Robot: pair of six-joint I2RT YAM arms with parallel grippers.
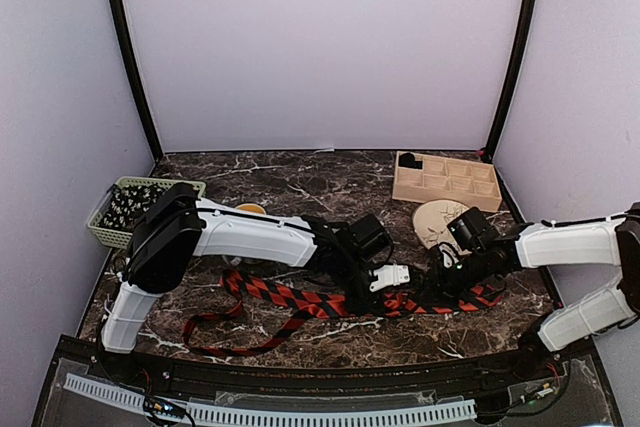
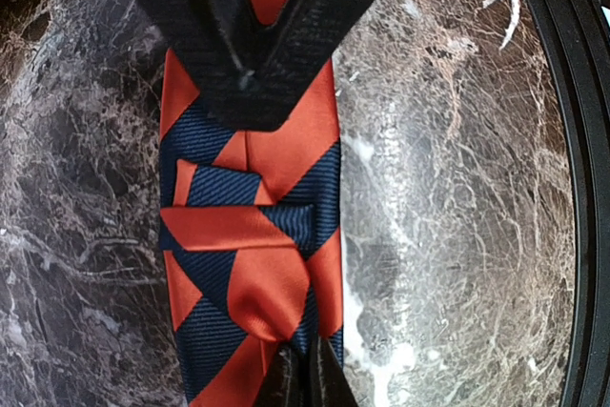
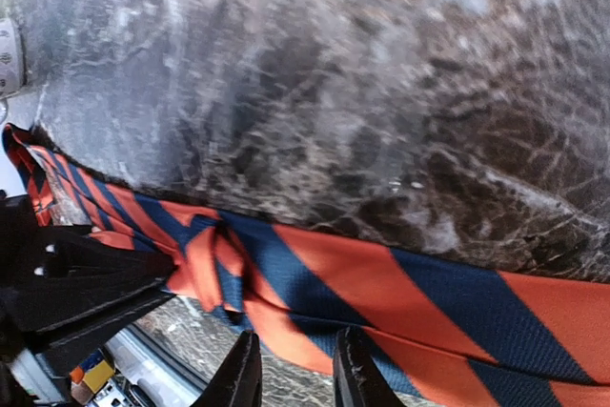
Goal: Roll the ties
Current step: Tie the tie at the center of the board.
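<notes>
The striped tie [image 1: 300, 297], laid on the table [image 1: 300, 182], is pinched tight by the left gripper [image 2: 303, 378]. The right gripper [image 3: 297, 367] is not holding it. Rolling has not begun; the narrow end is being threaded through the keeper loop.

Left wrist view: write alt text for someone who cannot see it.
A red-and-navy striped tie lies along a dark marble table, its keeper loop showing. The left gripper, shut, pinches it at the bottom edge.

Open table [image 1: 300, 172] across upper centre; blocked upper right by tray [image 1: 440, 197], left by basket [image 1: 104, 235], lower centre by tie [image 1: 290, 297].
</notes>
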